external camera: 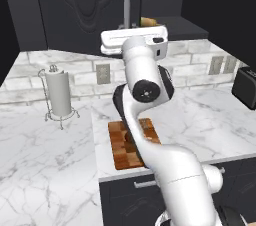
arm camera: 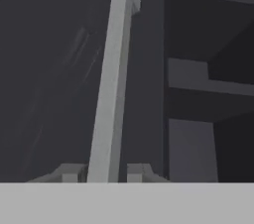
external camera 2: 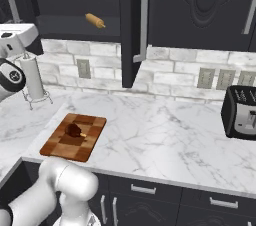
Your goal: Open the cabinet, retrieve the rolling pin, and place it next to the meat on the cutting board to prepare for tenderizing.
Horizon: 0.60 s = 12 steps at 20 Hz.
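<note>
A simulated kitchen with a white marble surface and black cabinetry. The cabinet hangs on the wall above a pale brick backsplash; its right door stands swung outward, edge-on in the right base view, while its left door is shut. Inside the opened half, the rolling pin lies on a dark shelf, tilted, well above the surface. In the hand view, the gripper sits at the left door's long silver bar handle, one fingertip on each side of the bar; the jaws stand slightly apart, and whether the fingers touch the metal cannot be told. To the right of the handle, dim shelves show within the cabinet. Below on the surface, the cutting board lies near the front edge, and the meat rests on it, towards its middle. A paper towel holder stands near the backsplash to the left, and a black toaster sits far to the right.
</note>
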### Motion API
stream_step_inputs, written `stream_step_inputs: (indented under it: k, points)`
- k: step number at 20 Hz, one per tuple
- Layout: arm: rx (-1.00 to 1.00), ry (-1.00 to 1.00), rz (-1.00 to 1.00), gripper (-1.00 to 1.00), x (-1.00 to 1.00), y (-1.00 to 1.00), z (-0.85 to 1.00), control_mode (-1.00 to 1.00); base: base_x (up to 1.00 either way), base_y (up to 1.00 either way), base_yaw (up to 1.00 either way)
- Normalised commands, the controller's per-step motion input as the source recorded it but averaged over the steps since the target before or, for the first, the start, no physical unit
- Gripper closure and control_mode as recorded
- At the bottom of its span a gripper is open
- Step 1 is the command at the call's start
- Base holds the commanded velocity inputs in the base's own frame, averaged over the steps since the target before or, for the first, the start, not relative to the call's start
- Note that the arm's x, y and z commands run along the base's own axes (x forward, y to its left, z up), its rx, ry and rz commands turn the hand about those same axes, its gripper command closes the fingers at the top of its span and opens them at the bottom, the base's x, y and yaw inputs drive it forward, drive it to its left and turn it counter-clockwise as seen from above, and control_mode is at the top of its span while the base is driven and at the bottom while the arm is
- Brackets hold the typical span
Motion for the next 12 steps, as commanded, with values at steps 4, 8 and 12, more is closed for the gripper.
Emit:
stream_step_inputs:
  k: [4, 8, 12]
  points:
    - [-0.07, 0.00, 0.00, 1.00, -0.94, 0.58, -0.15, -1.00, 0.00, 0.00, 0.00]
    - [-0.07, 0.01, 0.00, 1.00, -0.77, 0.64, -0.11, -1.00, 0.00, 0.00, 0.00]
    - [-0.06, 0.04, 0.01, -1.00, -0.43, 0.07, -0.05, -1.00, 0.00, 0.00, 0.00]
